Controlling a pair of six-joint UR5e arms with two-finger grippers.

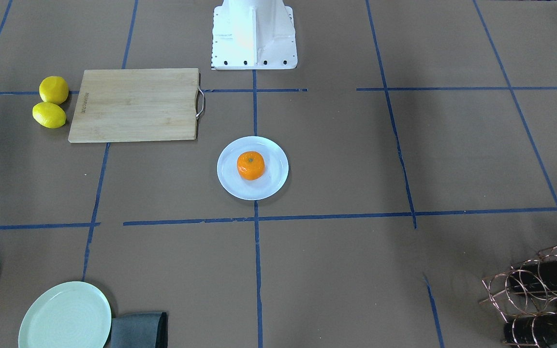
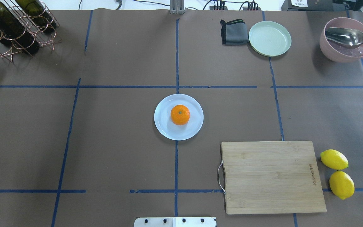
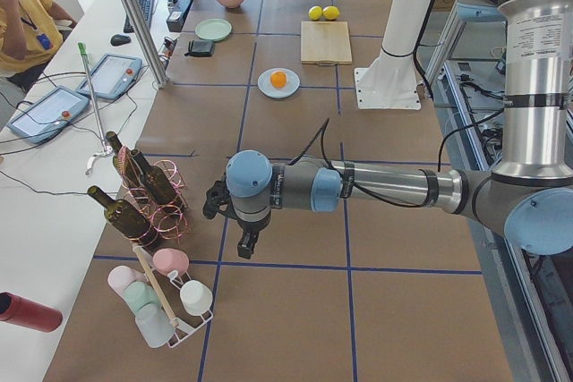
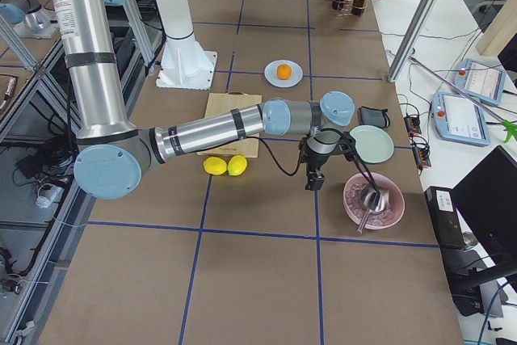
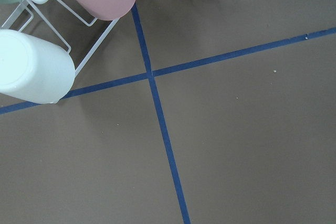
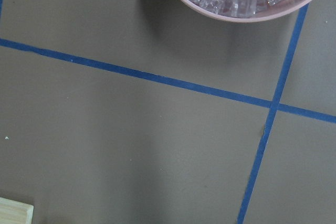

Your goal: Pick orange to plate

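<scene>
The orange (image 2: 180, 114) rests on the white plate (image 2: 165, 126) at the middle of the table, slightly off its centre, stem dot up; the front-facing view shows the same orange (image 1: 251, 165) and plate (image 1: 274, 180). Neither gripper is near them. My left gripper (image 3: 244, 244) hangs over bare table at the table's left end, beside the wine rack, and appears only in the exterior left view. My right gripper (image 4: 312, 183) hangs beside the pink bowl at the right end, seen in the exterior right view and at the top edge of the exterior left view. Both are open.
A wooden cutting board (image 2: 271, 176) with two lemons (image 2: 337, 173) beside it lies near the robot on the right. At the far side are a mint-green plate (image 2: 269, 38), grey cloth (image 2: 233, 31), pink ice bowl (image 2: 347, 39) and wine rack (image 2: 14, 26). A cup rack (image 3: 161, 297) stands at the left end.
</scene>
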